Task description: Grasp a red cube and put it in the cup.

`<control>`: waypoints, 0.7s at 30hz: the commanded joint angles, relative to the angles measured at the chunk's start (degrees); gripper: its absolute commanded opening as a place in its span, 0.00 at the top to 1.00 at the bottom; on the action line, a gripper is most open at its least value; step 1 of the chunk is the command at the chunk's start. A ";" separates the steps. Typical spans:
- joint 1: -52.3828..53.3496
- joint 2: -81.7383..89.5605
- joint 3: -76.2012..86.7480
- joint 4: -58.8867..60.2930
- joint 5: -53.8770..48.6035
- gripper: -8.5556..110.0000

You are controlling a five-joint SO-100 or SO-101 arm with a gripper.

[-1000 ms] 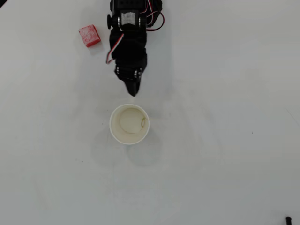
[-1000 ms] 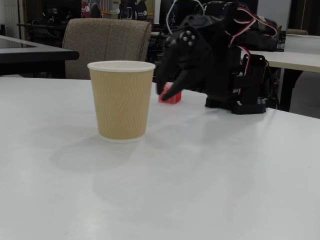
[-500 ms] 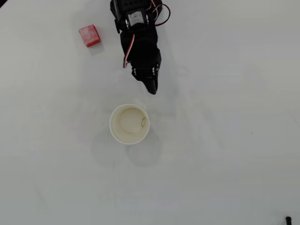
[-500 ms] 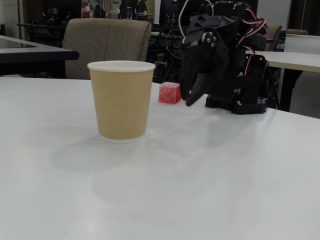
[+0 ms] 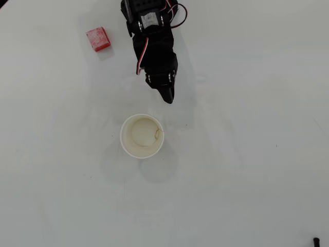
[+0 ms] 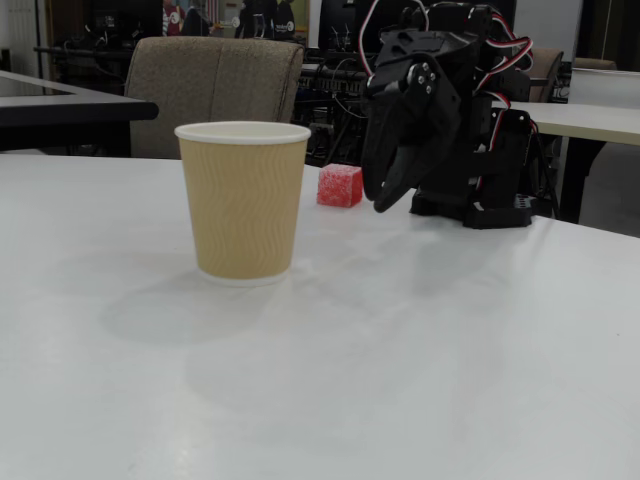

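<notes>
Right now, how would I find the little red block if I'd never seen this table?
Find the black robot arm at the top of the white table in the overhead view. Left of it sits the red cube, away from the cup. It is the only red, frosty-speckled thing there.

From above, the cup is sitting upright about mid-frame on the white table, mouth open and nothing inside it. The black arm is coming in from the top edge, with its gripper pointing down toward the cup, just short of the rim, fingers looking pressed together. The red cube is sitting off to the upper left, well apart from both.
</notes>
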 commanded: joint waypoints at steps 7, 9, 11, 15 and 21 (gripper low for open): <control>-0.18 0.79 4.31 -1.32 0.53 0.93; -0.09 0.79 4.31 -1.32 0.53 0.93; -0.09 0.79 4.31 -1.32 0.53 0.93; -0.09 0.79 4.31 -1.32 0.53 0.93; 1.23 0.79 4.31 -1.76 0.09 0.93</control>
